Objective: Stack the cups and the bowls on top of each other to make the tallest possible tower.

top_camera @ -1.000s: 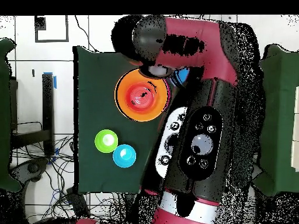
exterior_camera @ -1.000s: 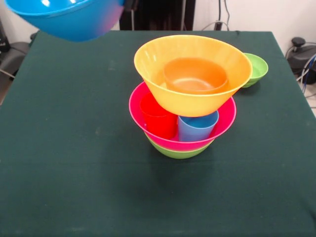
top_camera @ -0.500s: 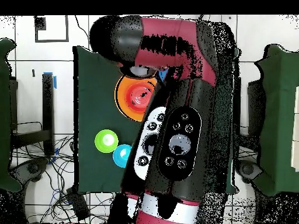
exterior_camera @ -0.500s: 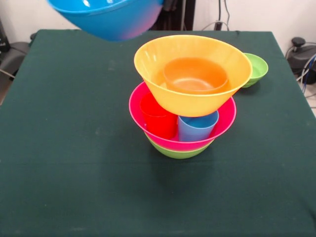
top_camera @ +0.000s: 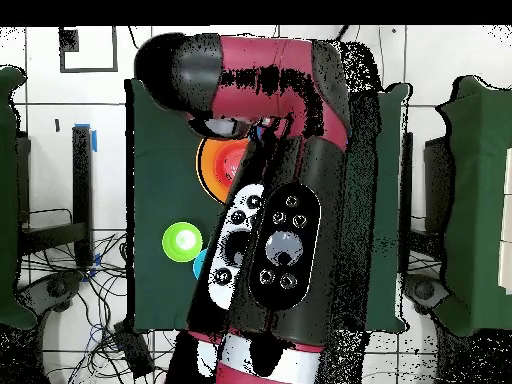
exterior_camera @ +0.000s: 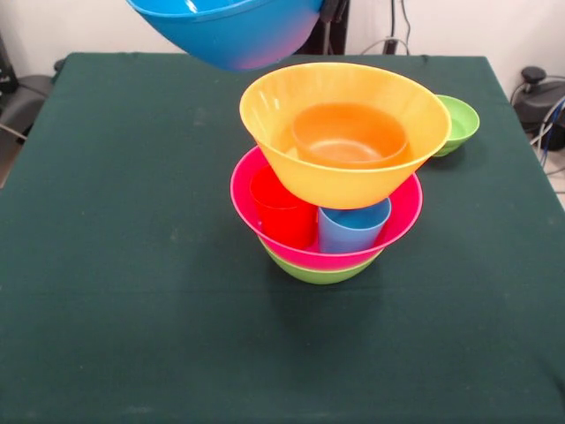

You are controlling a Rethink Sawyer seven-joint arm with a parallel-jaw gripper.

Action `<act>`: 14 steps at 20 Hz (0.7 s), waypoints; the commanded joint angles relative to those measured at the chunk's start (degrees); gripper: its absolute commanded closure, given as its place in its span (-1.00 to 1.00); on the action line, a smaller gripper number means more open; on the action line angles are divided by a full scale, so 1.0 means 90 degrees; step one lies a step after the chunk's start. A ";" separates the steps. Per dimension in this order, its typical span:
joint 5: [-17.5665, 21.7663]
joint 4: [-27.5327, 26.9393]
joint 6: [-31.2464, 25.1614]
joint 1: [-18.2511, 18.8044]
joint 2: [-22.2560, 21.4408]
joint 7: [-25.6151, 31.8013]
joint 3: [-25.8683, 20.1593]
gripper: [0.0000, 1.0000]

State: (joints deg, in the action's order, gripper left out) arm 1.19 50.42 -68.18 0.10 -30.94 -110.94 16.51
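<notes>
1. Tower (exterior_camera: 331, 177): yellow-orange bowl (exterior_camera: 344, 168) atop red cup (exterior_camera: 282, 208) and light blue cup (exterior_camera: 353, 225), inside pink bowl (exterior_camera: 265, 234), on green bowl (exterior_camera: 318, 272).
2. Blue bowl (exterior_camera: 229, 31): aloft, beside the tower's top.
3. Gripper: closed, holding the blue bowl.
4. Small green bowl (exterior_camera: 459, 124): apart, on the table (exterior_camera: 132, 265).

Tower (exterior_camera: 331, 194): green bowl (exterior_camera: 318, 272) at bottom, pink bowl (exterior_camera: 388, 231) holding red cup (exterior_camera: 282, 212) and blue cup (exterior_camera: 351, 228), yellow bowl (exterior_camera: 344, 177) on top, orange bowl (exterior_camera: 349, 134) inside; large blue bowl (exterior_camera: 229, 31) aloft
</notes>
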 commanded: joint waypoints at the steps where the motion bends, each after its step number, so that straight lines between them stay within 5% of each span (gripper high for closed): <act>1: 0.0031 0.0698 0.0288 -0.0073 0.0337 -0.1033 -0.0307 1.00; 14: -0.0016 0.0861 0.0601 -0.0151 0.0299 -0.0939 -0.0464 1.00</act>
State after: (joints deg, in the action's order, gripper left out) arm 1.19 51.68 -64.88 -0.04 -30.87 -111.58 16.52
